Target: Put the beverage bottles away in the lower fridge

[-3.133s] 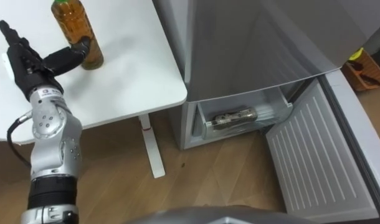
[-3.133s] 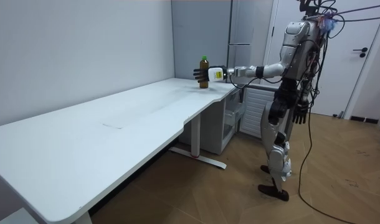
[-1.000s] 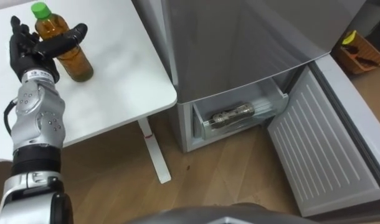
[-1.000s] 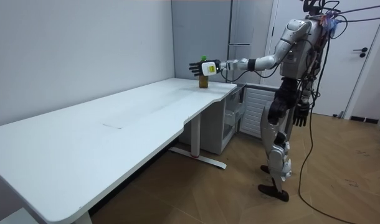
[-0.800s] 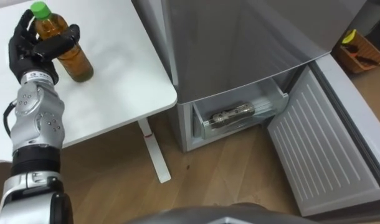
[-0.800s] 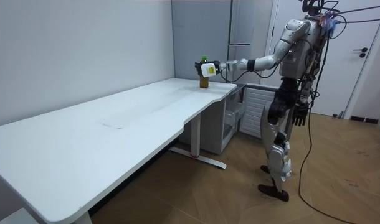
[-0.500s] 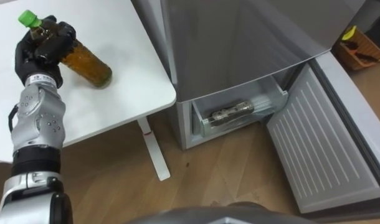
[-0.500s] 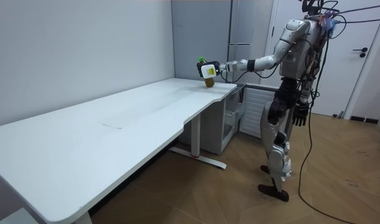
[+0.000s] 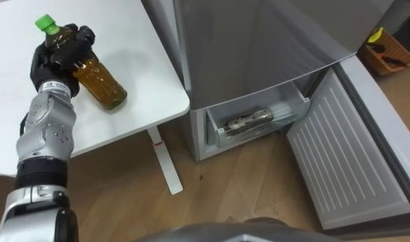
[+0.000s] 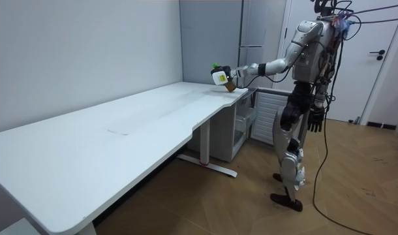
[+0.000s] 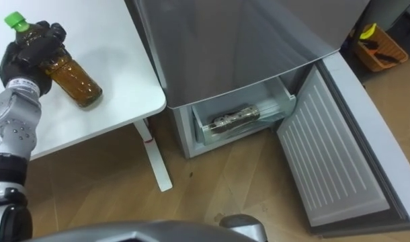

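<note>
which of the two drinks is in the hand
The green-capped amber bottle, gripped by the left hand; the other bottle lies in the fridge drawer.

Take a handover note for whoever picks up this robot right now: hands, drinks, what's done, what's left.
Left hand: shut on the green-capped bottle, held tilted over the white table.
Right hand: hangs idle at the robot's side.
Done: one drink lies in the open lower fridge drawer; fridge door open.
Left: carry the bottle to the drawer and lay it in.

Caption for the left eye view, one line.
Left hand grips tilted green-capped bottle at white table; fridge drawer open, one drink inside.
</note>
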Controlling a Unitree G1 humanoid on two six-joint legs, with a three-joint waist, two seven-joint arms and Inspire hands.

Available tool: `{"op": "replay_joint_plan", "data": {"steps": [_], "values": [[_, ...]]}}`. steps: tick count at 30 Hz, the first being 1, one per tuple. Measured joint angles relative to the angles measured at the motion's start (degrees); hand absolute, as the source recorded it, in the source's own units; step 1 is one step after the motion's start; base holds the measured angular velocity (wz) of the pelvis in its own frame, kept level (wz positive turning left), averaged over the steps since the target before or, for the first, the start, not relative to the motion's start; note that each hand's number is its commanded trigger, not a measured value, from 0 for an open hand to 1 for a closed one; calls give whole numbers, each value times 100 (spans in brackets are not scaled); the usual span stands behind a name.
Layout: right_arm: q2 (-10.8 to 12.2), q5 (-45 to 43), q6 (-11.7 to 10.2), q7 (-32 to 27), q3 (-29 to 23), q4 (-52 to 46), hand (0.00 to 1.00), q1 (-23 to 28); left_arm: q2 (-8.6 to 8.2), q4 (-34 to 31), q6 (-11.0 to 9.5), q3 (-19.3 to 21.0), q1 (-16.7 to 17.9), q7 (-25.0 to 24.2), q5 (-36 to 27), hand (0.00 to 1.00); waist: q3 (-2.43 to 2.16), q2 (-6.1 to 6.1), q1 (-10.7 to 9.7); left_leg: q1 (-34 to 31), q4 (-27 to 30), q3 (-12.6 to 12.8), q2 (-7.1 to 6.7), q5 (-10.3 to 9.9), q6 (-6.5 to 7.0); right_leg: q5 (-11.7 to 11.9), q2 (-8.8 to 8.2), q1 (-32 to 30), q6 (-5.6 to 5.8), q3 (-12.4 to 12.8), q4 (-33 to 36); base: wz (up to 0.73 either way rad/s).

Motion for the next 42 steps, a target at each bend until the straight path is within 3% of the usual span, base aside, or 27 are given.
{"op": "replay_joint_plan", "data": {"steps": [8,12,16,20,24,28,31,35,37,42], "values": [[0,4,42,46,111,5,0,-68,-19,-77,-1,-286,4,-84,-32,100,-4,-4,23,13,4,0,-4,1,1,0,3,12,0,33,6,0],[12,0,38,61,124,-51,0,-131,-106,-338,1,-469,58,-70,-18,100,-4,-66,24,-16,37,-8,-2,2,1,0,-2,1,0,23,13,0],[22,-23,35,70,122,-127,0,-234,-169,-1047,1,-533,325,-56,177,100,-14,-162,22,-79,115,-65,5,1,1,5,-13,4,-9,-29,-13,4],[23,-24,33,-2,217,-142,0,-295,-261,-1586,0,-670,562,-51,219,100,-4,-146,89,-83,120,-78,4,1,1,5,-26,11,-9,-68,-9,5],[60,65,-46,-120,299,-139,0,-396,-418,-1915,-8,-788,1196,-65,-229,100,9,-114,88,-16,125,-140,-4,2,0,-2,-58,124,-14,-184,-57,7],[111,336,-71,-331,347,-152,0,-448,-638,-2035,-6,-874,1603,-79,-778,100,-6,-140,392,-71,149,-236,-13,2,1,-2,-88,132,-13,-312,-81,12],[118,318,-72,-486,538,-190,0,-557,-766,-2058,-6,-898,1676,-80,-803,100,-12,-182,620,-202,209,-432,-29,4,2,-3,-111,87,-14,-431,-86,30],[113,332,-118,-710,720,-627,0,-565,-791,-2250,-7,-931,1954,-74,-907,100,-16,-194,819,-375,306,-588,-28,6,-2,0,-161,65,-27,-725,-129,29],[103,336,-291,-790,899,-840,0,-573,-790,-2386,-13,-1122,2082,-78,-1171,100,-17,-203,856,-423,360,-741,-41,7,-5,5,-192,113,-31,-903,-202,40],[39,379,-303,-840,1143,-1010,0,-604,-794,-2425,-56,-1453,2380,-249,-1246,100,-16,-201,1016,-448,364,-951,-76,9,-6,-30,-247,253,-20,-1161,-282,22]]}}
